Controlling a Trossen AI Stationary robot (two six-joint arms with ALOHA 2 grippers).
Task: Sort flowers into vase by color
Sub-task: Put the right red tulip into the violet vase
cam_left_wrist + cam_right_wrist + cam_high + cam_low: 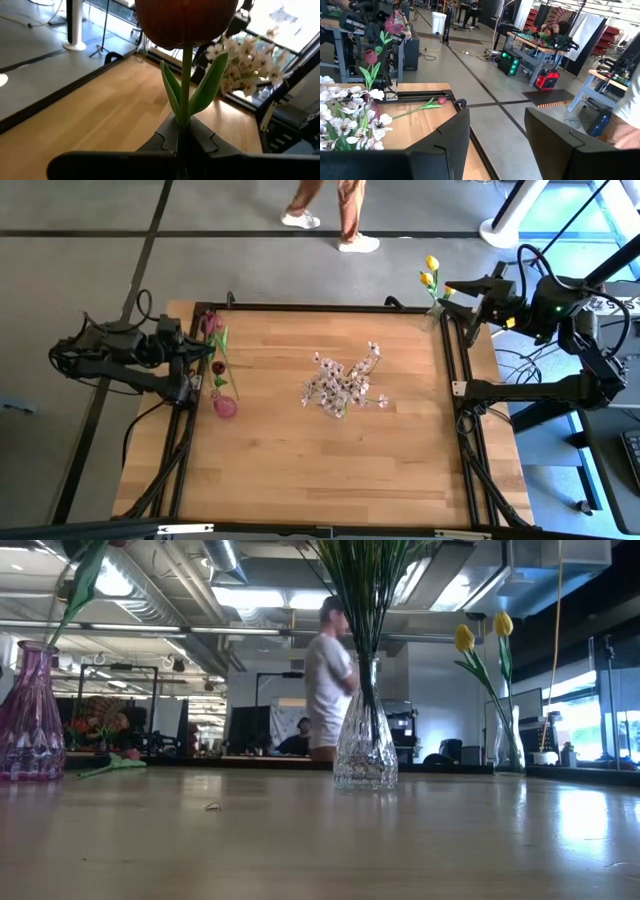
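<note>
My left gripper [200, 328] [180, 132] is at the table's far left corner, shut on a red-purple tulip [210, 320] [395, 22]. A darker red tulip [218, 367] [370, 57] stands with its stem in the pink vase [225, 407] [30, 720]. Another tulip [120, 760] [437, 100] lies flat on the table near that corner. Pale blossom sprays [340, 385] fill the clear vase [365, 750] mid-table. Yellow tulips [430, 272] [480, 640] stand in a vase at the far right corner. My right gripper [452, 302] [495, 140] is open beside them. My left gripper pinches the tulip's green stem [183, 117] between its two fingers, just below the leaves. The fingers lie across the stem. The tulip stands upright, bloom [185, 20] above the fingers, high over the table. The gripper hides the stem below the hold.
A person [340, 215] [325, 680] walks past beyond the far edge. Black frame rails [455, 410] run along the table's left and right sides. Bare wood [300, 470] covers the near half of the table.
</note>
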